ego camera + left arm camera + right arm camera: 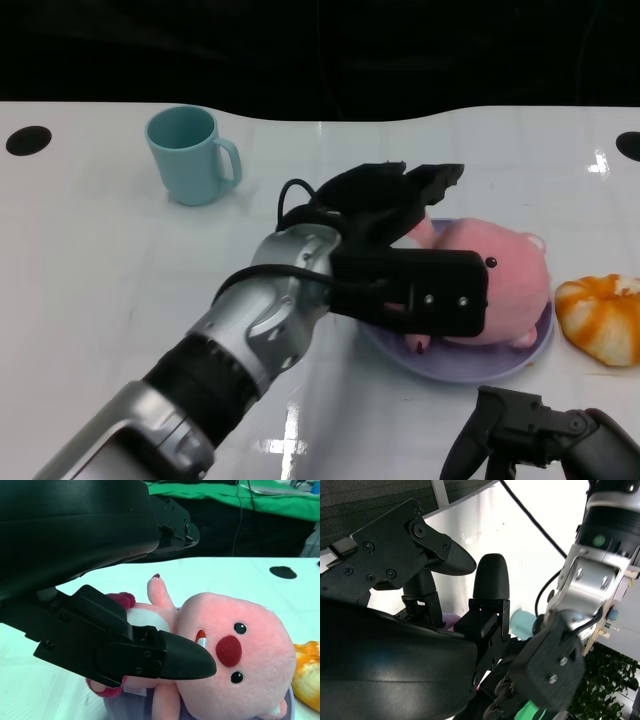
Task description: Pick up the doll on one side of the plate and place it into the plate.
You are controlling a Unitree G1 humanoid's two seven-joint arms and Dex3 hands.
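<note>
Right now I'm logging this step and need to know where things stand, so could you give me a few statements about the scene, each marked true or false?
1. The pink doll lies on the purple plate. True.
2. The teal mug stands on the plate. False: it stands on the white table, apart from the plate, on the left hand's side.
3. The left hand is over the doll, with its fingers spread above and beside it. True.
4. The right hand holds the orange-and-white toy. False: the toy lies on the table beside the plate, and the right hand is low at the near edge, holding nothing.
5. The doll lies face down. False: its eyes and red nose show.
</note>
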